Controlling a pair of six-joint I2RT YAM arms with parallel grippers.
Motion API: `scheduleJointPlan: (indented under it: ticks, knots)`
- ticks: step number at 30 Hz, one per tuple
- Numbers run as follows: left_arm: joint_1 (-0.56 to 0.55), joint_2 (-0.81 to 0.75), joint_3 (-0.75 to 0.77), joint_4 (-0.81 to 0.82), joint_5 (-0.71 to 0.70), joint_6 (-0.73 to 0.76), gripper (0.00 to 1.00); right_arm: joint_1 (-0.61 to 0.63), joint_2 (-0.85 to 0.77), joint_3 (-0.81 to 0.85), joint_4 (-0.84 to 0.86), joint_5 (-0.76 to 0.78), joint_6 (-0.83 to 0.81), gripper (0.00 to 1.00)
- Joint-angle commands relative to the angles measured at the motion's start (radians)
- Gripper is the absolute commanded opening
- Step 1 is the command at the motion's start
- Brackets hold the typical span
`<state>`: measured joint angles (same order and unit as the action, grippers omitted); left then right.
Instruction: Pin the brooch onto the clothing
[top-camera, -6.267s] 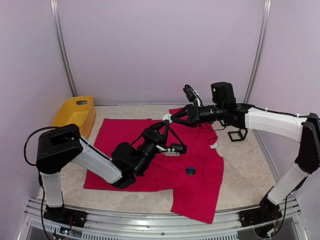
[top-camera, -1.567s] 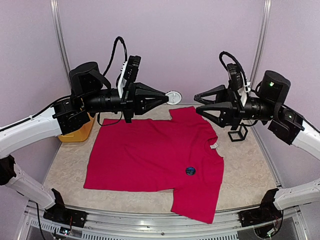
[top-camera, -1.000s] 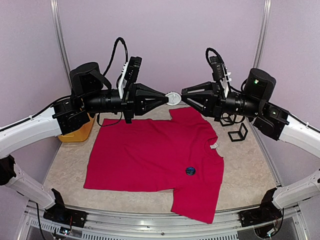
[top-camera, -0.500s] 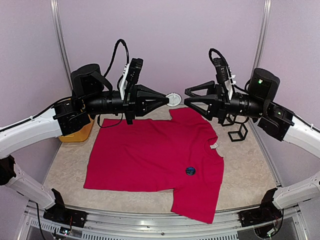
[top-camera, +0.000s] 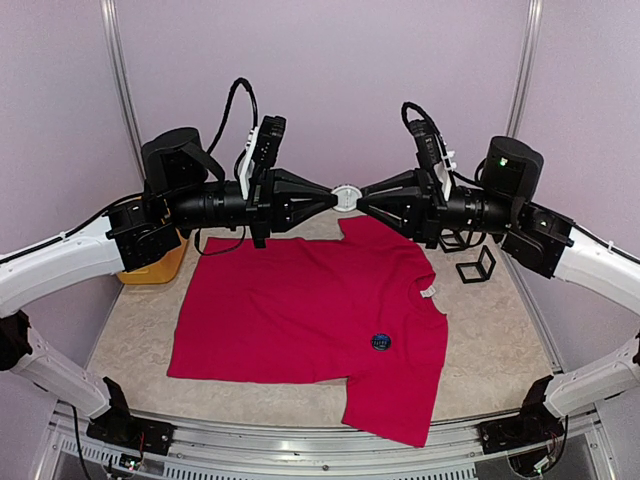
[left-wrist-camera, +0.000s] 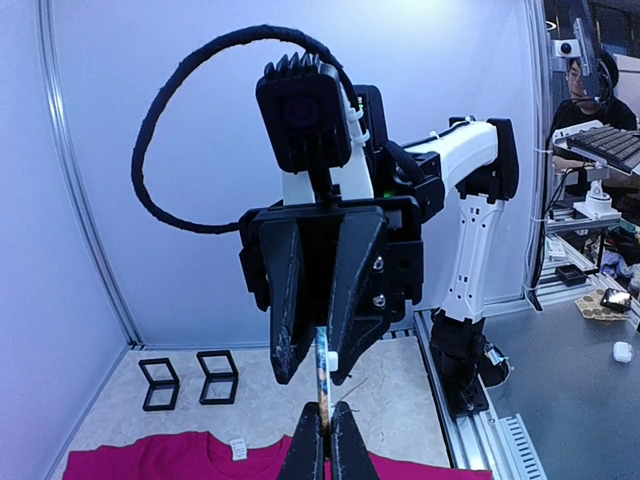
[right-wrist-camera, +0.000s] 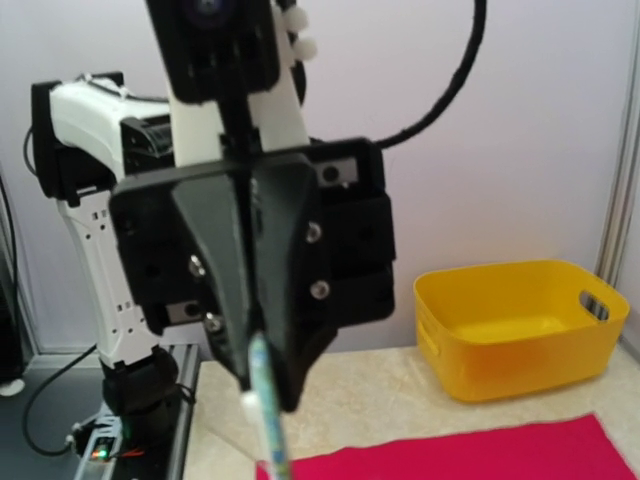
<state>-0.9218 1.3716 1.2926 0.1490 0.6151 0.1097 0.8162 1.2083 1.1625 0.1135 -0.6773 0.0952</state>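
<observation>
the left gripper (top-camera: 333, 198) is clamped tight on one rim of the brooch (top-camera: 345, 195), a white disc held up in the air. tip to tip with it, the right gripper (top-camera: 359, 198) straddles the opposite rim with its jaws nearly closed; whether they press it i cannot tell. well below both, the clothing (top-camera: 290, 300) lies flat on the table (top-camera: 500, 340), with a blue round badge (top-camera: 380, 341) on it. a yellow tub (top-camera: 150, 265) sits below the left arm.

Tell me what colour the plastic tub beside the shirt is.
The tub is yellow; the right wrist view shows it best.
</observation>
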Motion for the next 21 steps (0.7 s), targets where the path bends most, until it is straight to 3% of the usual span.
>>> scheduleJointPlan:
  ticks: [1, 10, 14, 17, 18, 20, 21]
  knots:
    - [-0.005, -0.002, 0.003, 0.009, 0.01, -0.004, 0.0, 0.009, 0.007, 0.016, 0.071, -0.024, 0.035, 0.17]
    - [-0.005, 0.005, 0.008, 0.005, 0.016, -0.001, 0.0, 0.009, 0.028, 0.037, 0.041, -0.013, 0.033, 0.16]
    - [-0.004, 0.016, 0.01, 0.009, 0.026, -0.007, 0.0, 0.009, 0.028, 0.044, 0.028, -0.01, 0.029, 0.01]
    - [0.002, 0.027, 0.004, 0.013, 0.031, -0.026, 0.0, 0.009, 0.03, 0.055, 0.011, 0.01, 0.041, 0.0]
    - [0.012, 0.027, -0.004, 0.023, 0.021, -0.044, 0.08, 0.009, 0.031, 0.058, -0.01, 0.037, 0.044, 0.0]
    - [0.051, 0.025, -0.04, 0.074, -0.04, -0.114, 0.57, 0.007, 0.028, 0.059, -0.065, 0.14, 0.034, 0.0]
    - [0.082, 0.024, -0.068, 0.102, -0.102, -0.171, 0.7, -0.001, 0.027, 0.048, -0.091, 0.192, 0.025, 0.0]
